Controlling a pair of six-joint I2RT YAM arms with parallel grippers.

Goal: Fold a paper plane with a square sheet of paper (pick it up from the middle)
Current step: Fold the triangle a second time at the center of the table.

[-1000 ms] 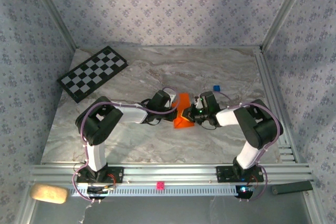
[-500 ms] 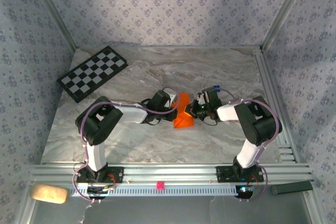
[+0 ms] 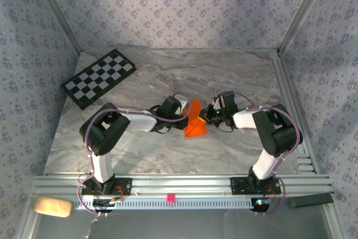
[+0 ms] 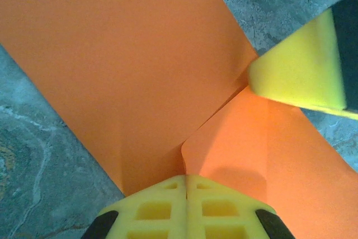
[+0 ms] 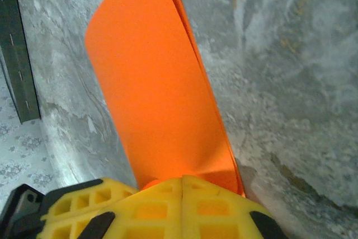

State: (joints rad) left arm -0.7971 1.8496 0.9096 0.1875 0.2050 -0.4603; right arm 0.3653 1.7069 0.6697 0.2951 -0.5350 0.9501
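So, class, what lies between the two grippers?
The orange sheet of paper, pressed on from either side by the left gripper and right gripper, seen in the top external view.

The scene is enclosed by three walls papered in pale blue-grey with a small repeated floral motif: a far wall (image 3: pixel 179 9), a left wall (image 3: pixel 22 82) and a right wall (image 3: pixel 335 82); the far corners are marked by slanted aluminium posts, one at the left (image 3: pixel 56 12) and one at the right (image 3: pixel 302 12); a table top (image 3: pixel 168 149) of grey marble pattern with brownish veins is set between them; its near edge is bounded by a slotted aluminium rail (image 3: pixel 184 186); a similar rail (image 3: pixel 288 99) is run along the right side; soft, even light is cast throughout, and the far wall is lit somewhat brighter near its middle.
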